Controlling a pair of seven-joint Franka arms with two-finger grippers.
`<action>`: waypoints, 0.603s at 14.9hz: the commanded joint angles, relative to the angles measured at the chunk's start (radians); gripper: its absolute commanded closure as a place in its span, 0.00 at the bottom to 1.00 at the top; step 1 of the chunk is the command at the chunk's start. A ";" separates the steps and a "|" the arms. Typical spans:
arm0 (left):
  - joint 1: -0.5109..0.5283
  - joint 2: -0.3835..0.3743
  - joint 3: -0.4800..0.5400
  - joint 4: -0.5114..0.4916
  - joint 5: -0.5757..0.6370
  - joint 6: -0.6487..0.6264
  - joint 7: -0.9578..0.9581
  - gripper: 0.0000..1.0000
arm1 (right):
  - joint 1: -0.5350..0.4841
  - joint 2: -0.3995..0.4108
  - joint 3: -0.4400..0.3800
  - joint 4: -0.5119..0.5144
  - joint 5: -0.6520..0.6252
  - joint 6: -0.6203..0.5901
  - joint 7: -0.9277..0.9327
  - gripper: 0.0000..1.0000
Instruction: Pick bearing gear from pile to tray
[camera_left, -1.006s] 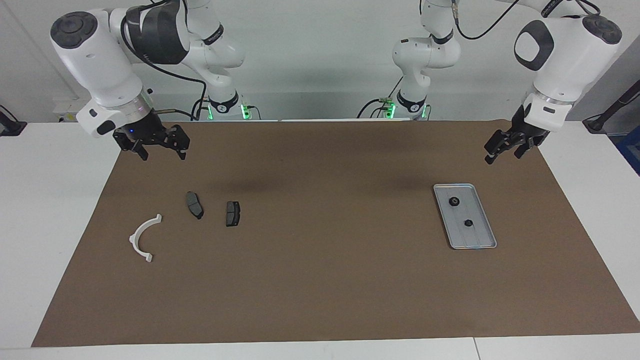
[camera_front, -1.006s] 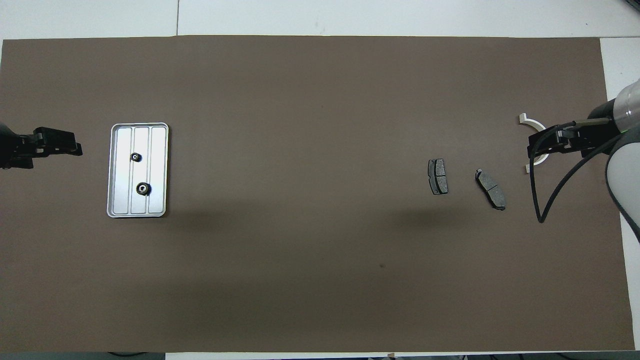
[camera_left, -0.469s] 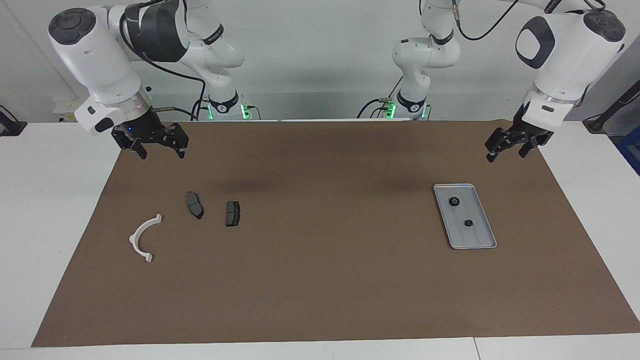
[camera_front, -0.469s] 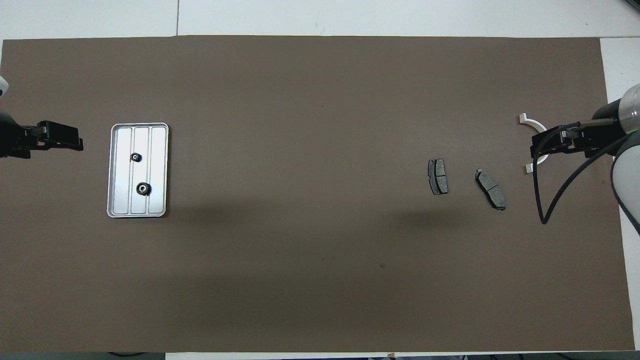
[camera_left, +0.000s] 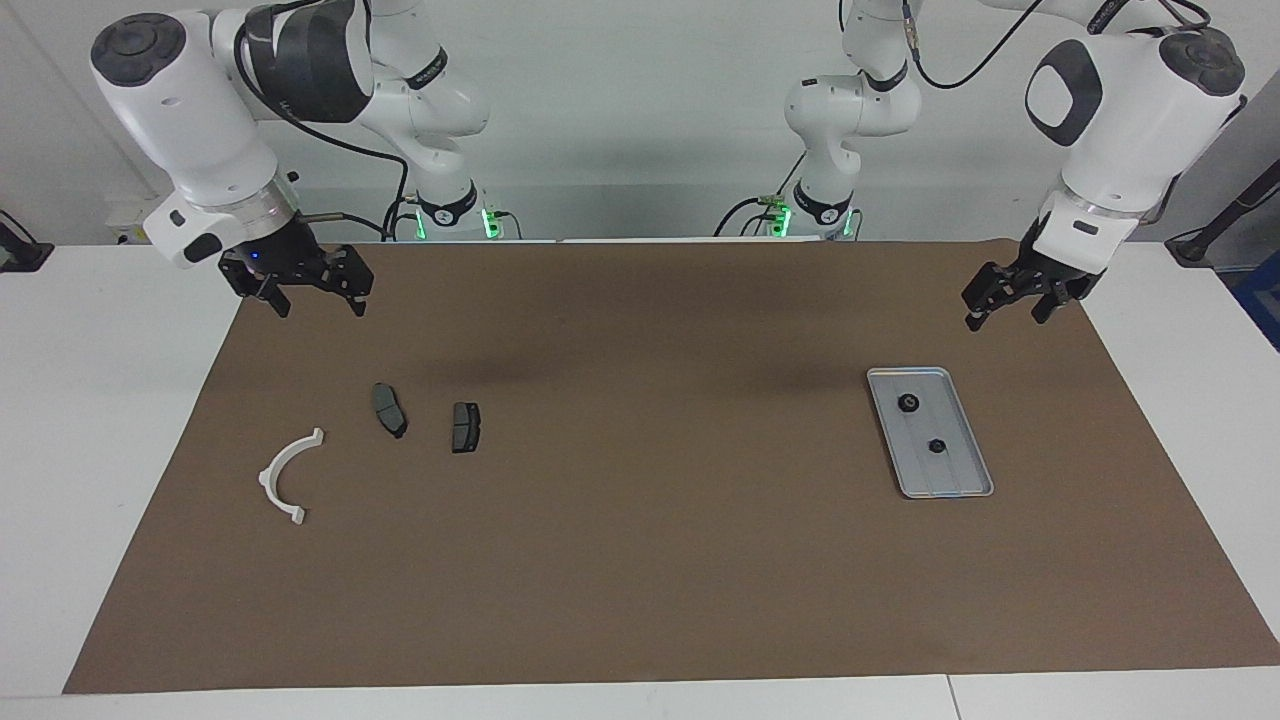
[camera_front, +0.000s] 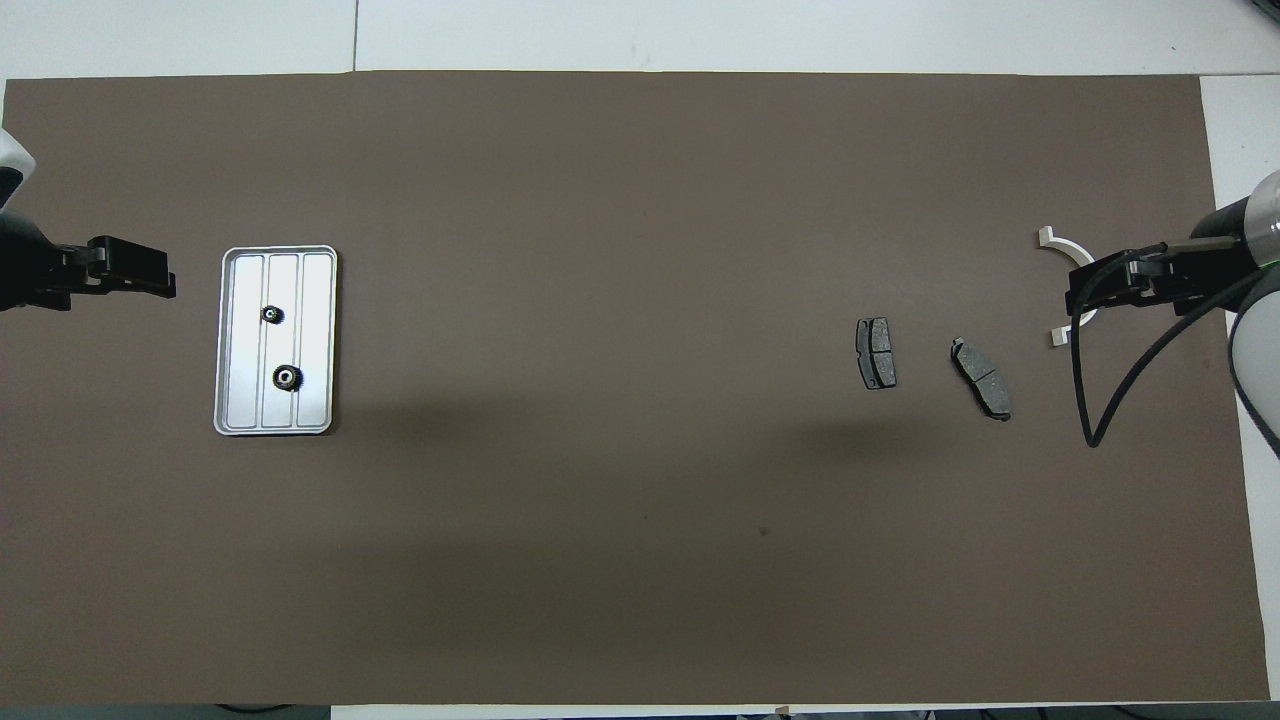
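The silver tray (camera_left: 962, 472) lies toward the left arm's end of the table and holds two small black bearing gears (camera_left: 908, 404) (camera_left: 937, 446). It also shows in the overhead view (camera_front: 315, 340), with the gears (camera_front: 271, 315) (camera_front: 288, 377). The pile toward the right arm's end is a white half-ring bracket (camera_left: 288, 478) and two dark brake pads (camera_left: 389, 410) (camera_left: 465, 427). My left gripper (camera_left: 1006, 312) hangs open and empty in the air beside the tray. My right gripper (camera_left: 318, 300) hangs open and empty above the mat beside the pile. In the overhead view it covers part of the bracket (camera_front: 1062, 243).
A brown mat (camera_left: 640, 560) covers the table, with white tabletop (camera_left: 100, 420) around it. The right arm's black cable (camera_front: 1100, 400) loops down beside the brake pads (camera_front: 877, 352) (camera_front: 983, 378).
Both grippers drifted only slightly: the left one a little up and alongside the tray, the right one a little up and toward the table's end. Nothing on the table moved.
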 joint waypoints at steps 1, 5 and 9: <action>0.027 0.002 -0.024 0.029 0.014 -0.034 0.026 0.00 | -0.006 -0.020 0.004 -0.023 -0.006 0.020 0.001 0.00; 0.036 0.003 -0.032 0.068 0.017 -0.071 0.026 0.00 | -0.006 -0.022 0.004 -0.023 -0.006 0.020 0.001 0.00; 0.038 0.002 -0.035 0.068 0.012 -0.073 0.025 0.00 | -0.006 -0.022 0.004 -0.023 -0.006 0.018 0.001 0.00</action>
